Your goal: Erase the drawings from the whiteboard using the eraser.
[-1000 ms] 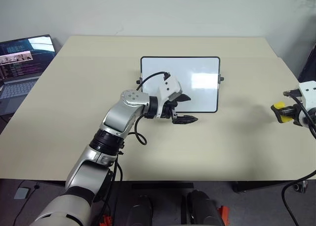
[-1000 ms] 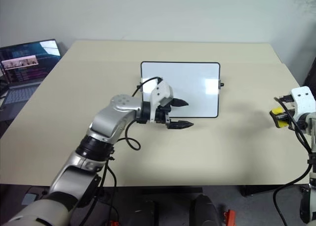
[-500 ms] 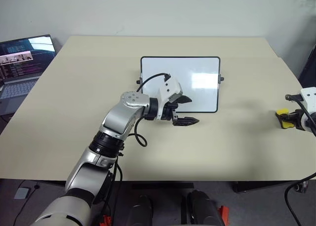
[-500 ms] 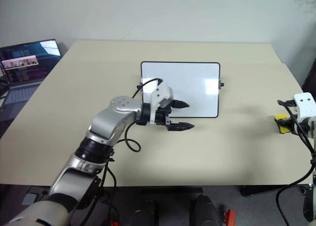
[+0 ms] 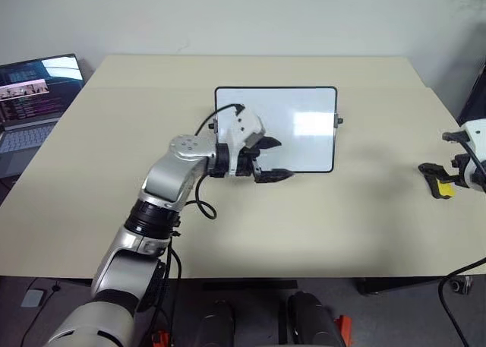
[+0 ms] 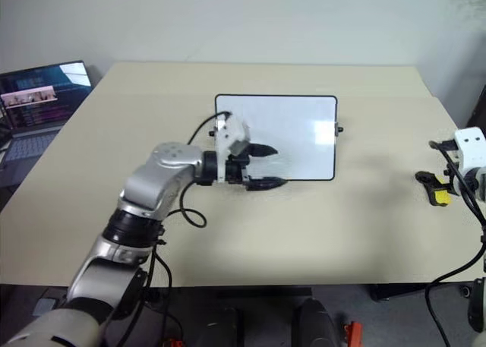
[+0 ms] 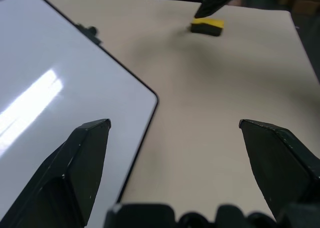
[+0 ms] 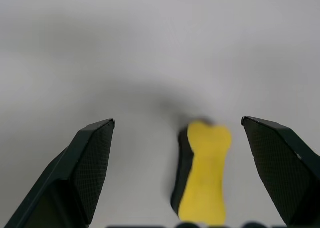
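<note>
The whiteboard [image 5: 300, 123] lies flat at the table's middle, its visible face plain glossy white; the drawings are out of view. My left gripper [image 5: 285, 159] hovers open over the board's near left part, one finger above the white face and one at its near edge. At the table's far right the yellow eraser [image 5: 446, 189] with its black base lies on the tabletop. My right gripper [image 8: 178, 120] stands open just above the eraser, both fingers clear of it. The left wrist view also catches the eraser [image 7: 207, 26] beyond the board's corner.
An open laptop [image 5: 30, 96] sits at the far left, off the table's side. The beige table [image 5: 357, 225] has bare room in front of and to the right of the board. Cables trail from both wrists.
My right gripper has opened and let go of the eraser, which now lies on the table, and it has lifted slightly. My left gripper has shifted a little left over the board.
</note>
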`<state>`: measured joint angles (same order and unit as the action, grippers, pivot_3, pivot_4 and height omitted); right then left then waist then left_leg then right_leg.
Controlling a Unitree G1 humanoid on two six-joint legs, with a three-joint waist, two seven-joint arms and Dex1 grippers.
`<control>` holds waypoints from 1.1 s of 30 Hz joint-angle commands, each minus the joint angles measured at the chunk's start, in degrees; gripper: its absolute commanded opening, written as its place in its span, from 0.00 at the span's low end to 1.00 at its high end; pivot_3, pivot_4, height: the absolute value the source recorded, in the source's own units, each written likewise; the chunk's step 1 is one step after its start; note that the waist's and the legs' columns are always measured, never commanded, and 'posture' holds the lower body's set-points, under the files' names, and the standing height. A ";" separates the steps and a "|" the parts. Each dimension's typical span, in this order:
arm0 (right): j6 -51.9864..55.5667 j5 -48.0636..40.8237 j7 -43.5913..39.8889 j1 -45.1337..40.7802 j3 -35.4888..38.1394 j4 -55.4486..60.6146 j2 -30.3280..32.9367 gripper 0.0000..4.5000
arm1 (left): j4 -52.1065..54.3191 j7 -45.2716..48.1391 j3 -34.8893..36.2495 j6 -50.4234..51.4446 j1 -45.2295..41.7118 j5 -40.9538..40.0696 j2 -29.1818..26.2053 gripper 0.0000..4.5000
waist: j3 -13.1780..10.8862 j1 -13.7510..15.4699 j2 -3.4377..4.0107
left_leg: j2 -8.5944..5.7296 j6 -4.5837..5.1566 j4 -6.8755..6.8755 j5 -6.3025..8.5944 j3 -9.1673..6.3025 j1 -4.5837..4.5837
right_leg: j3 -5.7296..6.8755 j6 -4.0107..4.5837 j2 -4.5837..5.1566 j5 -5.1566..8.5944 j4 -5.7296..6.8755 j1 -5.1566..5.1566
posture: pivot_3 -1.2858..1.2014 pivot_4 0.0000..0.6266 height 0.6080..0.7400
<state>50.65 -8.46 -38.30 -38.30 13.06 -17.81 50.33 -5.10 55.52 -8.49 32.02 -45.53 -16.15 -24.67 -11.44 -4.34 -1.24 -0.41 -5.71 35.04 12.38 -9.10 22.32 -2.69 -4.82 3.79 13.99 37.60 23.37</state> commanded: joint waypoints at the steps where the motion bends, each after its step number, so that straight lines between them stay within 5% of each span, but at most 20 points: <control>1: -6.54 -3.24 4.01 -2.80 4.02 4.20 -5.09 0.99 | -0.41 -7.12 8.34 -1.95 -0.14 -1.29 -0.19 1.00 | 0.00 -0.37 -0.02 | 0.01 0.00 0.00 0.00 0.00 0.00 | 0.00 -0.01 0.00 0.00 0.01 0.00 | 0.52 0.24 1.00; 7: -26.59 -3.09 15.96 -2.20 7.16 -1.05 -20.12 0.99 | -2.99 -23.73 19.82 -5.79 3.01 1.44 -1.55 1.00 | 0.01 -0.37 -0.04 | 0.00 -0.01 0.00 0.00 -0.04 -0.07 | 0.00 0.12 -0.01 -0.08 0.02 -0.09 | 0.52 0.24 1.00; 12: -40.67 -1.94 20.54 -0.35 6.42 -6.31 -26.77 0.99 | -4.53 -34.36 25.59 -11.46 8.02 2.68 0.67 1.00 | 0.01 -0.01 -0.03 | -0.02 -0.02 -0.05 0.00 -0.07 -0.05 | 0.04 0.27 0.02 -0.20 0.00 -0.07 | 0.52 0.24 1.00; 21: -55.81 -2.04 22.98 3.04 5.40 -13.63 -32.47 0.99 | -10.62 -44.16 26.08 -20.02 15.24 5.23 6.00 1.00 | 0.03 0.87 -0.04 | -0.02 -0.03 -0.06 0.00 -0.06 -0.12 | 0.04 0.29 0.01 -0.21 0.04 -0.08 | 0.52 0.24 1.00; 33: -61.47 -1.89 24.12 3.58 3.61 -17.96 -34.20 0.99 | -14.82 -45.80 24.29 -25.52 16.95 5.77 7.55 1.00 | 0.03 0.90 -0.03 | -0.01 -0.03 -0.07 0.00 -0.05 -0.24 | 0.01 0.29 0.00 -0.21 0.06 -0.15 | 0.52 0.24 1.00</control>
<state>-9.18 -10.21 -14.58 -34.10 16.66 -36.49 15.75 -20.56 10.33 15.93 8.11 -28.48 -10.87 -17.13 -11.41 -3.44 -1.27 -0.43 -5.74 34.97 12.38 -9.14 22.08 -2.68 -4.53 3.79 13.78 37.66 23.23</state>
